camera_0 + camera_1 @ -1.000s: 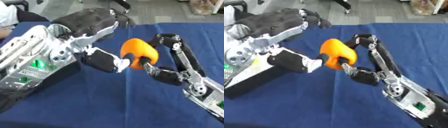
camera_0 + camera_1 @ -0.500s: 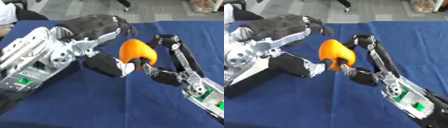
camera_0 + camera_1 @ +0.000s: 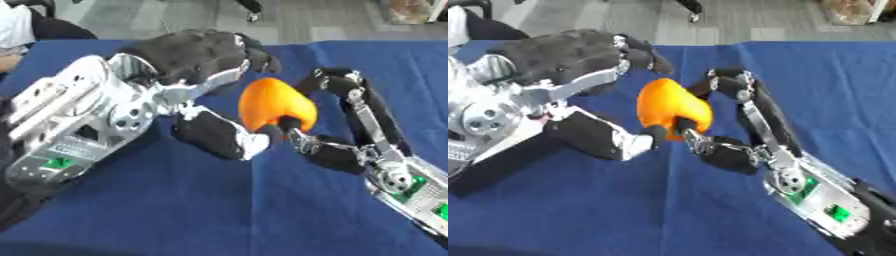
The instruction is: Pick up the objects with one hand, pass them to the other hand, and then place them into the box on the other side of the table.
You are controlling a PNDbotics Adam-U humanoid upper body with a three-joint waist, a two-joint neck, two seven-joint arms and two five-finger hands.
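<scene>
A deep blue cloth (image 3: 219, 210) covers the counter, lying creased and running out of sight at the near and side edges. Beyond its far edge the floor (image 3: 737, 20) is grey and evenly lit. A dark leg of some piece of furniture (image 3: 252, 6) stands on that floor near the top middle. At the top right corner sits a brownish, boxy shape (image 3: 852, 10), too blurred to identify.

A glossy orange rounded object (image 3: 273, 103) between black-and-silver hands, left hand (image 3: 206, 62) and right hand (image 3: 337, 120), over plain dark-blue tablecloth (image 3: 210, 210).
</scene>
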